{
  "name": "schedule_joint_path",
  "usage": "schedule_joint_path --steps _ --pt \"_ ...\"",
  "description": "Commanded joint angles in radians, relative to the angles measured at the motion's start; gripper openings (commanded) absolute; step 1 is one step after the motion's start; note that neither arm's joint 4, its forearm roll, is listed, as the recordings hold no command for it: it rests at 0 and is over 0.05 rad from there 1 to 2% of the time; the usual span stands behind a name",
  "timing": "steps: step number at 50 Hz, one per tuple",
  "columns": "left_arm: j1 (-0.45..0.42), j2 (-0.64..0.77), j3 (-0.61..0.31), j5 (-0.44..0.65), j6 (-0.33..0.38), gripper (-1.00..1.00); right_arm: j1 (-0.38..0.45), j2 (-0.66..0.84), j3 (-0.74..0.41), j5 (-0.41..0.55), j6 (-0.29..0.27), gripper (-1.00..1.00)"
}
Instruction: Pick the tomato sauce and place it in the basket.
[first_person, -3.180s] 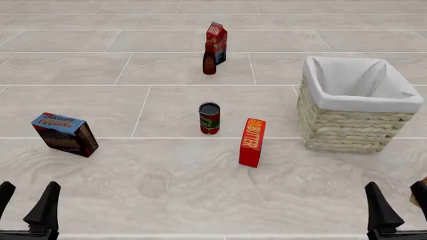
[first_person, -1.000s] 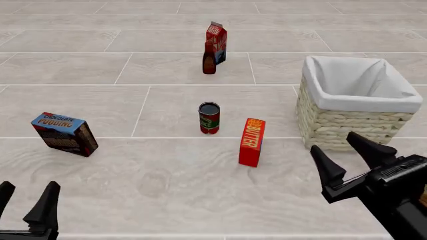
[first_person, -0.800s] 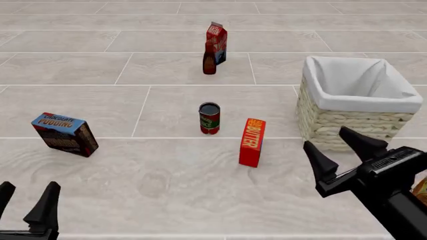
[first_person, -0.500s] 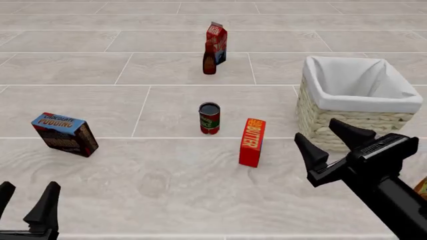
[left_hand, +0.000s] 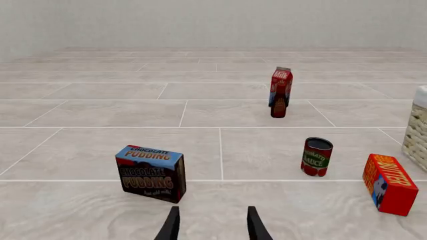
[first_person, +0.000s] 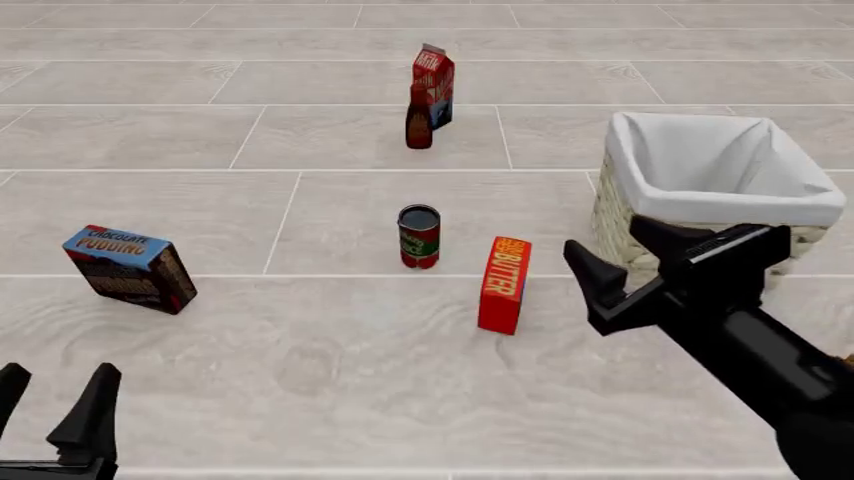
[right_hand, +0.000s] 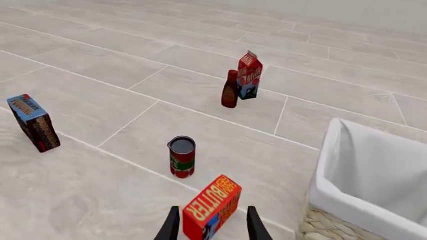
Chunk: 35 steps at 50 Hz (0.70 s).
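1. Your target, the tomato sauce (first_person: 419, 237), stands upright on the desk (first_person: 200, 130), well apart from the basket (first_person: 707, 205) on its right, with nothing touching it.
2. Just beside the tomato sauce, between it and the basket, the butter box (first_person: 505, 284) lies on its side. It sits on your approach line, so you will probably need to come over it or around it.
3. Your right tool (first_person: 638, 262) hovers in front of the basket with its fingers spread apart and nothing between them. From the right wrist view it points at the butter box, with the tomato sauce beyond.
4. Your left tool (first_person: 51, 410) rests low, well apart from the tomato sauce on the side away from the basket, fingers apart and empty. It seems parked because the right arm is nearer the basket.
5. Beyond the tomato sauce stand a dark bottle (first_person: 419, 124) and a carton (first_person: 434, 84). The chocolate pudding box (first_person: 128, 266) lies well to its left.
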Motion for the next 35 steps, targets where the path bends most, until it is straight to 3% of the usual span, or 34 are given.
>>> schedule_joint_path --steps 1,13,22,27,35 --pt "0.000 0.000 0.000 0.000 0.000 1.00 0.009 0.040 -0.056 0.034 0.003 1.00" --pt "0.000 0.000 0.000 0.000 0.000 1.00 0.018 0.093 -0.132 0.074 -0.023 1.00" --pt "0.000 0.000 0.000 0.000 0.000 1.00 0.009 0.157 -0.194 0.096 -0.011 1.00" --pt "0.000 0.000 0.000 0.000 0.000 1.00 0.017 0.190 -0.236 0.115 -0.047 1.00" --pt "0.000 0.000 0.000 0.000 0.000 1.00 0.024 0.216 -0.287 0.151 -0.050 1.00"
